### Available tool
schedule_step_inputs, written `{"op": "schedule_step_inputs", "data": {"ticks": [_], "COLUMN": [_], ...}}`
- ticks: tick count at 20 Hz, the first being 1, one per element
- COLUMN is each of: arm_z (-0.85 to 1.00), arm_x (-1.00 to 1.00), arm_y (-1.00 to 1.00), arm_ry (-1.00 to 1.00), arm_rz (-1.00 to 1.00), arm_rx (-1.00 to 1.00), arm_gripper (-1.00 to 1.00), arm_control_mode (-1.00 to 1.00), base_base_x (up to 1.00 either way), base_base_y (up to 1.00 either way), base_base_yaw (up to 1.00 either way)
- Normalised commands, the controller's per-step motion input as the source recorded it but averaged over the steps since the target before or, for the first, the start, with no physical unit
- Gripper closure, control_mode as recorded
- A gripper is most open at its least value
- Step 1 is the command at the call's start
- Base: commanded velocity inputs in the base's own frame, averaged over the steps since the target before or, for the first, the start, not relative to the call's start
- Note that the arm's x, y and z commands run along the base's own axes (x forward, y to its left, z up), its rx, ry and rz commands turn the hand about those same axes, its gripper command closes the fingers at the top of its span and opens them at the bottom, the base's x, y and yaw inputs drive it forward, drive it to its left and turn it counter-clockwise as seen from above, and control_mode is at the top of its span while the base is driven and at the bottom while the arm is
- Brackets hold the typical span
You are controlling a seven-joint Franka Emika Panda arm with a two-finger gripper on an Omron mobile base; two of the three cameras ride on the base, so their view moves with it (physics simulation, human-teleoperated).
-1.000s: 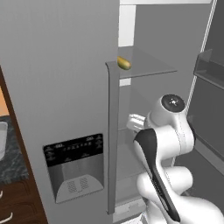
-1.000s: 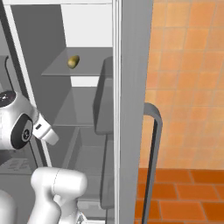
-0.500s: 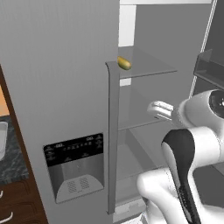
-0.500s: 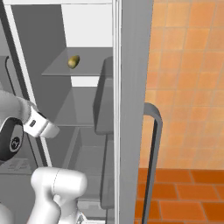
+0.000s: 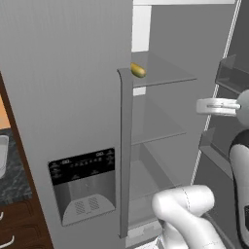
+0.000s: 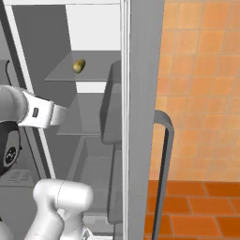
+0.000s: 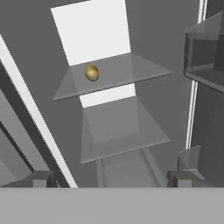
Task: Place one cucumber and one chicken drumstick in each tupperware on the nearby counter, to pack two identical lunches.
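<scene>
Evidently, the task is judged to be at an early stage: no cucumber or drumstick is seen held or packed. One cucumber [image 5: 138, 71] is seen lying on the upper glass shelf [image 5: 168, 73] of the open fridge [image 5: 63, 73], near that shelf's left front edge, untouched; from the right base camera it [image 6: 78, 66] appears as a small olive lump toward the left of the same shelf, and from the hand camera it [image 7: 92, 72] sits ahead and above. The gripper [image 7: 111, 179] is held in front of the fridge opening, well apart from the cucumber and lower than its shelf, with its jaws spread wide and nothing between them. The middle shelf [image 7: 122, 131] just ahead of it is seen bare.

At the far left of the left base view, a strip of speckled counter [image 5: 12, 180] is seen, with the pale edge of what may be a tupperware [image 5: 3, 153] on it; its contents cannot be made out. No drumstick is found on the shelves that can be seen. Fetching the cucumber, then the rest of the food, is judged still to be done.

On the fridge door, a dispenser panel [image 5: 82, 168] carries small pale marks, too fine to be read. No brand or label is legible elsewhere.
</scene>
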Motion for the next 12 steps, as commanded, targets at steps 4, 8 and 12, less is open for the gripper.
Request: {"op": "schedule_step_inputs", "data": {"ticks": [4,8,12], "arm_z": [0.67,-0.11,-0.11], "arm_x": [0.68,0.42,1.0], "arm_y": [0.0,0.0,0.03], "arm_ry": [0.11,-0.02,-0.01], "arm_rz": [0.2,-0.01,0.0], "arm_rx": [0.0,0.0,0.0], "arm_gripper": [-1.0,-1.0,-1.0], "arm_control_mode": [-1.0,-1.0,-1.0], "base_base_x": [0.0,0.0,0.0], "base_base_y": [0.0,0.0,0.0], "base_base_yaw": [0.0,0.0,0.0]}}
